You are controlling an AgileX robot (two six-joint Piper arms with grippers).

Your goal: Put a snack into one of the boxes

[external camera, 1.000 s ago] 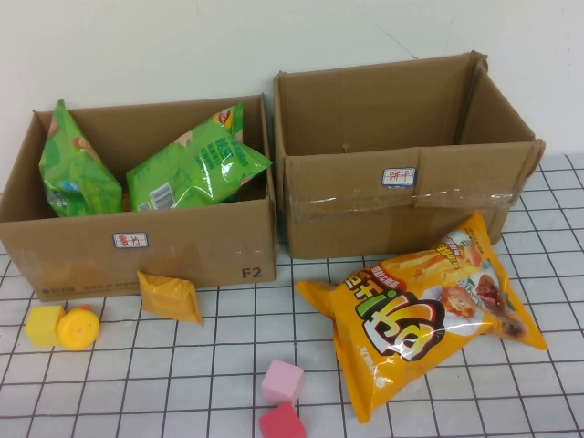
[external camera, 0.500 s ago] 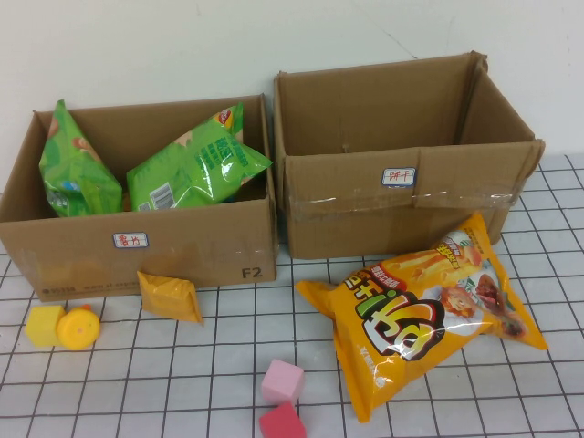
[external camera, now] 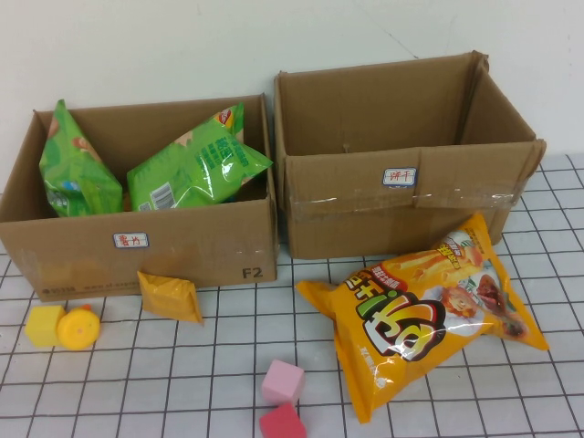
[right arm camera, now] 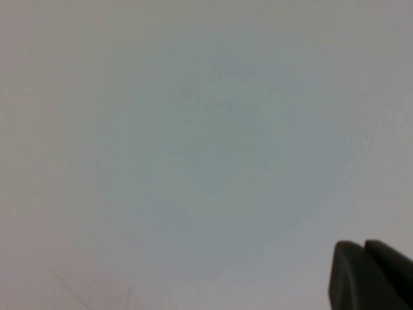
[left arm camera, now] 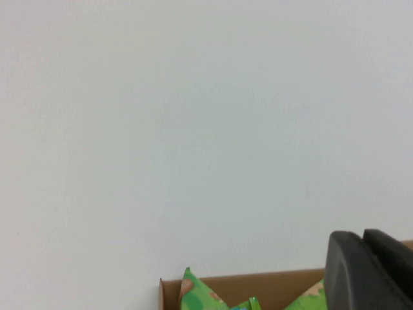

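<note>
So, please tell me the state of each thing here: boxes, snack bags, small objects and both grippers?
Left box: open, holds two green bags.
Right box: open, nothing seen inside.
Orange snack bag: flat on the table, before the right box.
Small orange packet: leaning at the left box.
Left gripper: raised, facing the wall.
Right gripper: raised, facing the wall.

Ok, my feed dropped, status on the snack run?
Left gripper and right gripper parked, off the high view. Orange snack bag on table before empty right box. Nothing blocking.
</note>
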